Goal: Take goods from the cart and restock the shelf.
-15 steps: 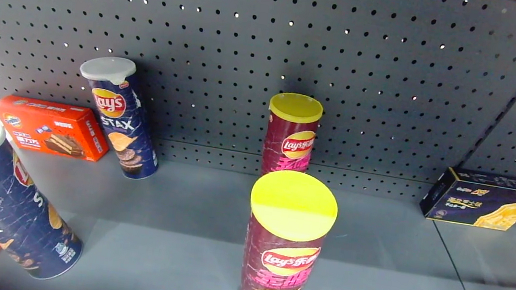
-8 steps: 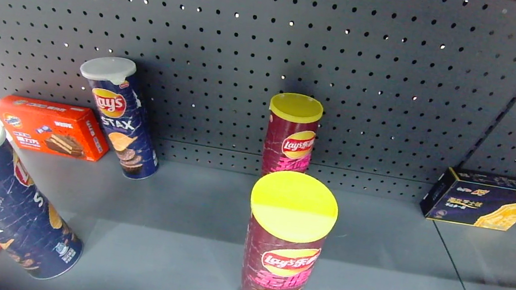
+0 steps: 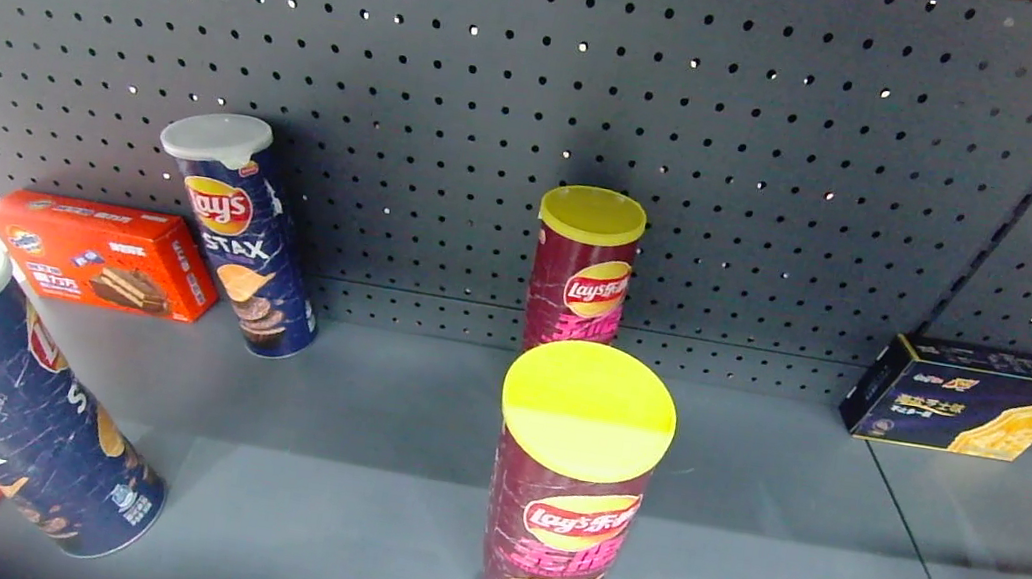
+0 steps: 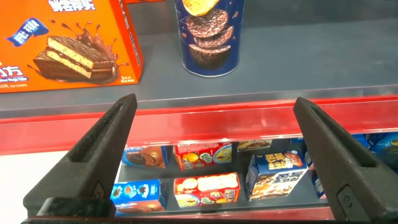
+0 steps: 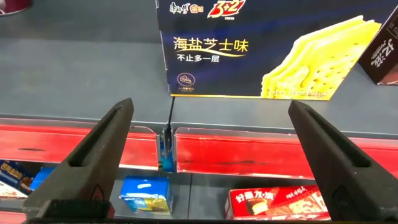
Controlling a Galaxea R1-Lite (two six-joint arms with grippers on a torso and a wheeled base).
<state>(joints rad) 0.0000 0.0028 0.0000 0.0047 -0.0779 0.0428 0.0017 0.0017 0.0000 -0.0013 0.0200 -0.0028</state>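
Facing the shelf, both arms carry nothing: the left gripper and the right gripper stand wide open just in front of its red front edge. The shelf has free floor beside the purple can (the orange box is well apart). The next piece from the cart would probably best be gripped at mid-height and set down upright there.

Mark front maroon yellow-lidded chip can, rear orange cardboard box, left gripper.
Front maroon yellow-lidded chip can [image 3: 588, 411], head view, lid centre.
Rear orange cardboard box [image 3: 101, 257], head view, top face.
Left gripper [image 4: 214, 101], left wrist view, between fingertips.
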